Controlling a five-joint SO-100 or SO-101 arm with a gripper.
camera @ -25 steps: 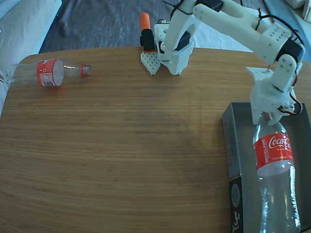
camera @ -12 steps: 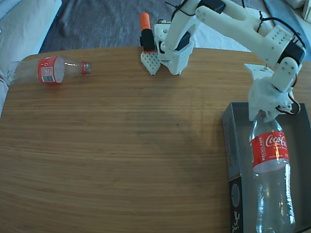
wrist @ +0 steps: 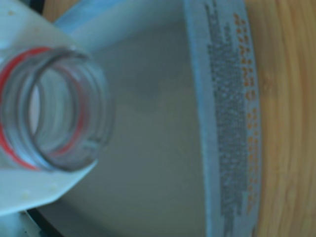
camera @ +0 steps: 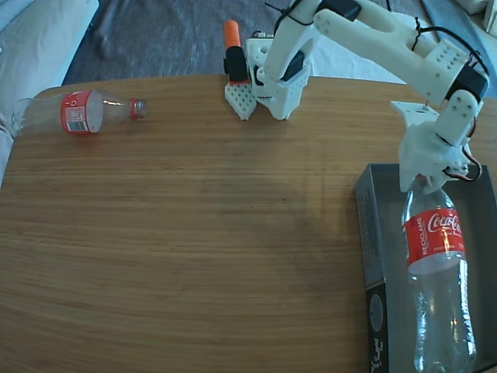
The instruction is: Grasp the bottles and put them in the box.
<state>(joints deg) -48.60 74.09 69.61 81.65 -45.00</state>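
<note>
A fixed camera looks down on a wooden table (camera: 194,233) with a light brown grain. A white 3D-printed robot arm (camera: 373,35) is mounted at the table's far edge, near the middle, and reaches over toward the right edge. Beside its base stands a small white piece with an orange and black part (camera: 235,58) on top.

At the table's near right corner lies a shallow dark-grey cardboard box (camera: 371,233), its long side running from far to near, with black-and-white print on its left outer wall. Over the box is a clear Coca-Cola bottle (camera: 436,287) with a red wrap label, its open neck pointing toward the far edge and its base toward the near edge. Whether its body rests on the box floor cannot be told. The gripper (camera: 423,183) is closed around the neck of this bottle, above the far end of the box.

A second clear Coca-Cola bottle (camera: 74,113) lies on its side at the table's far left corner, well apart from the box and the arm. Its red label faces up and its red-ringed open mouth points right in the fixed view.

The wrist view is close and blurred. It shows the held bottle's open mouth (wrist: 52,111) with its red ring at the left, set against a white gripper finger (wrist: 29,190). Behind it lies the box's pale inner floor (wrist: 153,148), then a box wall (wrist: 229,118) with fine print, and a strip of wooden table at the right.
</note>
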